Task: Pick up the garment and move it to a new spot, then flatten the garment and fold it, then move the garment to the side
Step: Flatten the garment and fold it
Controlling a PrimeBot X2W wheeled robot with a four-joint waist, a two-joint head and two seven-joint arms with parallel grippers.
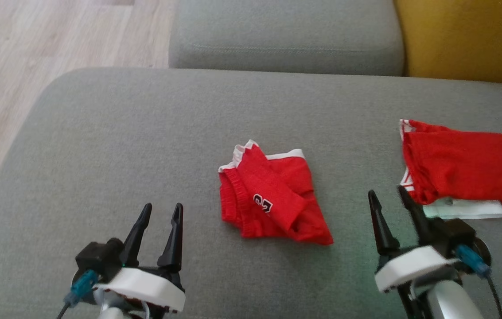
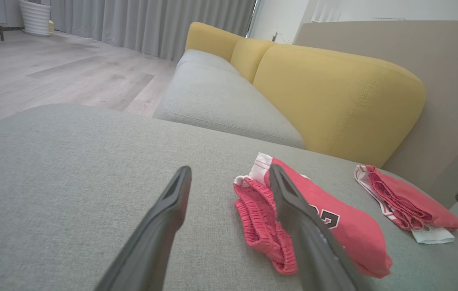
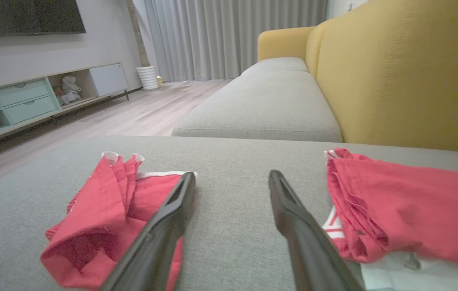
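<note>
Garment is seen crumpled just left of the folded pile; left gripper and right gripper are held apart, empty. Waistband is best pinched tbh, lifted well clear of that pile.

Second red garment cut off by head view's right edge, white cloth mostly hidden beneath it, number on red shorts partly lost in a fold

Support: grey sofa cushion | middle: crumpled red garment | right: folded red garment over white cloth
</note>
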